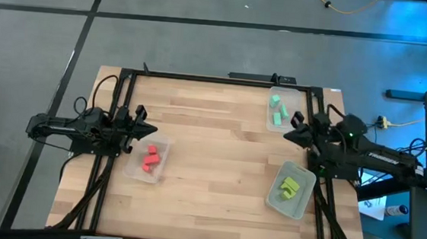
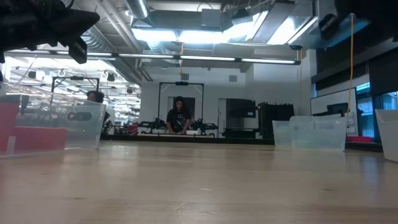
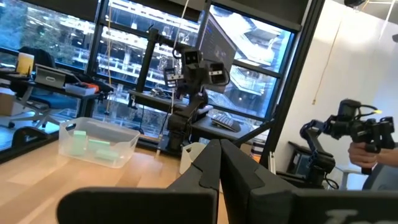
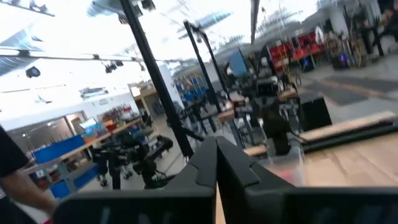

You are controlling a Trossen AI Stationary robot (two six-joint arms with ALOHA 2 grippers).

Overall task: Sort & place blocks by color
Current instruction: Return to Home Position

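Observation:
Red blocks (image 1: 150, 159) lie in a clear tray near the table's left edge. Mint green blocks (image 1: 278, 109) sit in a clear tray at the far right, also in the left wrist view (image 3: 87, 146). Yellow-green blocks (image 1: 290, 187) lie in a grey tray at the near right. My left gripper (image 1: 150, 130) hangs raised just beyond the red tray, fingers shut (image 3: 219, 163). My right gripper (image 1: 292, 133) hangs raised between the mint tray and the yellow-green tray, fingers shut (image 4: 216, 163). Neither holds anything.
Bare wood (image 1: 219, 150) fills the table's middle between the three trays. A black frame (image 1: 201, 77) runs along the table's far edge and sides. In the low view a person (image 2: 179, 118) stands far behind the table, and trays (image 2: 311, 132) stand at the right.

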